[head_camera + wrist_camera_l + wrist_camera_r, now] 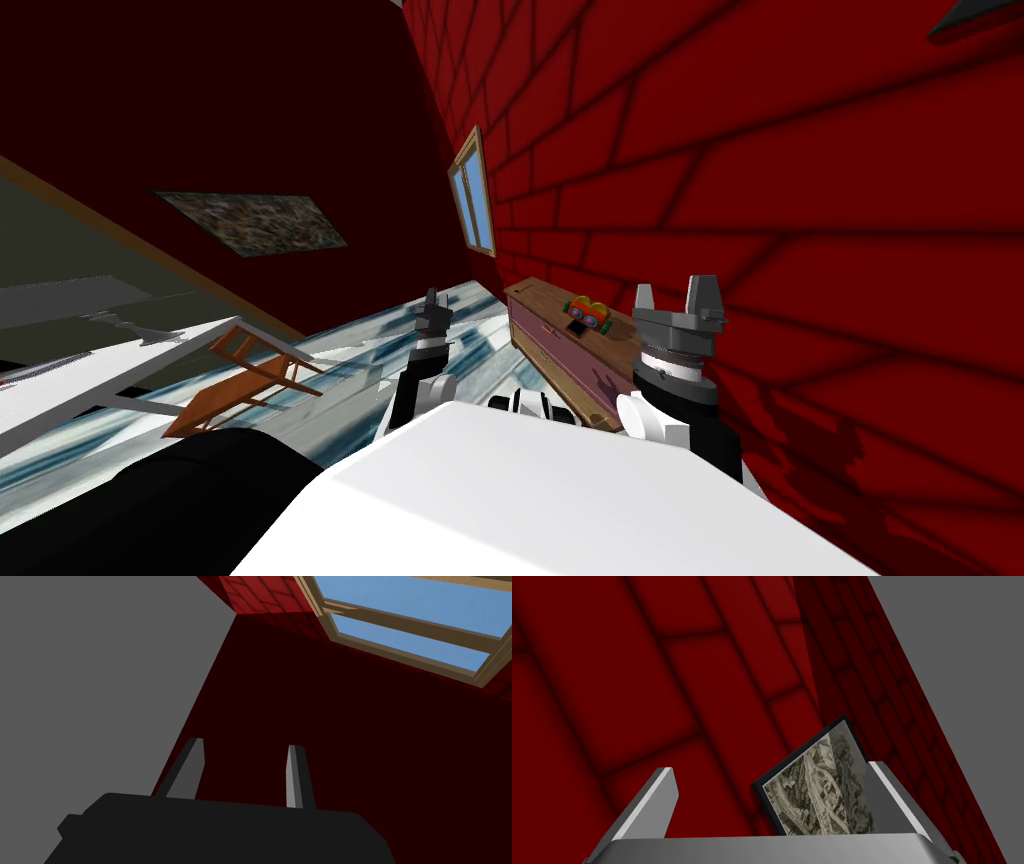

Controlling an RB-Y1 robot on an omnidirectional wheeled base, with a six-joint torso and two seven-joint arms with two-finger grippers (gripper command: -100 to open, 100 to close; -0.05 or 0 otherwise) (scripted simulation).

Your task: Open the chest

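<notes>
The chest is a low wooden piece with a brown top and mauve drawer fronts, standing against the red brick wall ahead and to my right. A small colourful toy sits on its top. My right gripper is raised near the chest's closer end, close to the wall, with its fingers open and nothing between them. My left gripper is held up over the floor, left of the chest and apart from it, also open and empty.
A tilted wooden chair and a white table stand to the left. A window is set in the brick wall beyond the chest. Glossy bluish floor lies between me and the chest.
</notes>
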